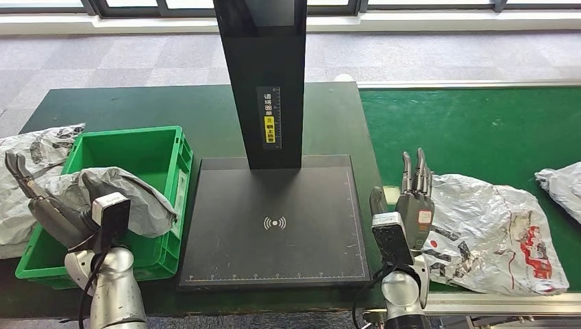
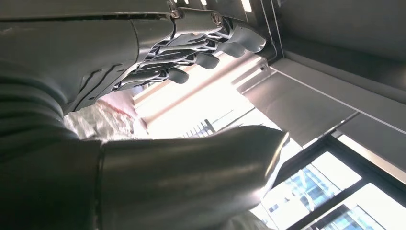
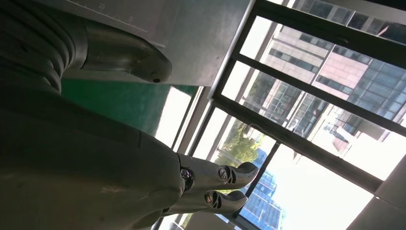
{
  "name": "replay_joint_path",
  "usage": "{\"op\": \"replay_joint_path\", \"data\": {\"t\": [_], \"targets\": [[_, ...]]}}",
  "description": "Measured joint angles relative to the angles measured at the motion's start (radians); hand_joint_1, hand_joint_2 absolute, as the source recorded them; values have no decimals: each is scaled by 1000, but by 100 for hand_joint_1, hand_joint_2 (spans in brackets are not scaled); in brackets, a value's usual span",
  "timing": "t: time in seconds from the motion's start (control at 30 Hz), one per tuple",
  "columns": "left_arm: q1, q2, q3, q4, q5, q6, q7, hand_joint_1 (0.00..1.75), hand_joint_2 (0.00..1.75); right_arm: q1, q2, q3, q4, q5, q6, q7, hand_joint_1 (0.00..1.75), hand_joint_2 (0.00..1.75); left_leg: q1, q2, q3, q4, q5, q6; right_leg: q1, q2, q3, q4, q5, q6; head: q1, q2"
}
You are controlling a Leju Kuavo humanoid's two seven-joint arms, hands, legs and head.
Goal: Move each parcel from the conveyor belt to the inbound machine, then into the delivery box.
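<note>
Two hands show in the head view. The left hand (image 1: pixel 51 209) is over the green delivery box (image 1: pixel 168 147), fingers spread, against a crumpled grey parcel (image 1: pixel 133 195) lying in the box; whether it grips that parcel I cannot tell. Another grey parcel (image 1: pixel 38 147) lies on the bench (image 1: pixel 205 110) beside the box. The right hand (image 1: pixel 411 202) is upright with fingers straight and apart, holding nothing, just beside a grey-and-red parcel (image 1: pixel 493 233) on the green conveyor belt (image 1: pixel 473 130). The black inbound machine (image 1: pixel 274 226) stands between box and belt.

Left wrist view: fingers (image 2: pixel 210 45) nearly straight, crinkled parcel film (image 2: pixel 103 122) near the palm.

Right wrist view: fingers (image 3: pixel 225 177) extended against a window, nothing in them
</note>
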State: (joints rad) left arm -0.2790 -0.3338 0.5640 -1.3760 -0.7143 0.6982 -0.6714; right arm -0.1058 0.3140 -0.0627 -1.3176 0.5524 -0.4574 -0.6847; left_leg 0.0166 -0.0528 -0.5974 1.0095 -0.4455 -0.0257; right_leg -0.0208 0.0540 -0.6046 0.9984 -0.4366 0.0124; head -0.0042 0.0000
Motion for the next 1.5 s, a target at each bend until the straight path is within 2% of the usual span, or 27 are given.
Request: {"op": "replay_joint_path", "data": {"t": [0.17, 0.33, 0.43, 0.53, 0.67, 0.77, 0.97, 1.23, 1.5], "targets": [[-2, 0, -23, 15, 19, 0, -1, 0, 175, 1, 0, -4, 0, 2, -2, 1, 0, 175, 0, 0, 0, 0, 0, 0, 0, 0, 0, 0, 0, 0, 0, 0], [-3, 2, -150, 64, 202, -32, -5, 0, 175, -2, -4, -43, 12, 40, -79, 17, 0, 175, 0, -1, 0, 0, 0, 0, 0, -1, 0, 0, 0, 0, 0, 0], [12, 10, -240, 51, 317, -107, -6, 0, 175, -18, -13, -116, 54, 103, -172, 42, 0, 175, 0, -1, -1, 0, 0, 0, 0, -1, 1, 0, 0, 0, 0, 0], [36, 21, -323, 13, 416, -221, -6, 0, 175, -48, -20, -211, 106, 242, -226, 79, 0, 175, 0, -1, -1, 0, 0, 0, 0, -1, 1, 0, 0, 0, 0, 0], [78, 34, -414, -44, 484, -356, -6, 0, 175, -96, -21, -349, 171, 417, -235, 117, 0, 175, 0, -2, -1, 0, 0, 0, 0, -2, 1, -1, 0, 0, 0, 0], [96, 39, -457, -77, 501, -408, -6, 0, 175, -123, -21, -431, 207, 476, -236, 135, 0, 175, 0, -2, -1, 0, 0, 0, 0, -2, 1, 0, 0, 0, 0, 0], [114, 42, -497, -119, 513, -458, -6, 0, 175, -168, -27, -523, 294, 477, -237, 145, 0, 175, 0, -2, -1, 0, 0, 0, 0, -2, 1, 0, 0, 0, 0, 0], [115, 42, -519, -141, 514, -488, -6, 0, 175, -206, -53, -564, 398, 458, -237, 157, 0, 175, 0, -2, -1, 0, 0, 0, 0, -2, 1, 0, 0, 0, 0, 0], [117, 42, -531, -152, 495, -500, -6, 0, 175, -252, -120, -593, 581, 420, -237, 192, 0, 175, 0, -3, -1, 0, 0, 0, 0, -3, 1, 0, 0, 0, 0, 0]]}}
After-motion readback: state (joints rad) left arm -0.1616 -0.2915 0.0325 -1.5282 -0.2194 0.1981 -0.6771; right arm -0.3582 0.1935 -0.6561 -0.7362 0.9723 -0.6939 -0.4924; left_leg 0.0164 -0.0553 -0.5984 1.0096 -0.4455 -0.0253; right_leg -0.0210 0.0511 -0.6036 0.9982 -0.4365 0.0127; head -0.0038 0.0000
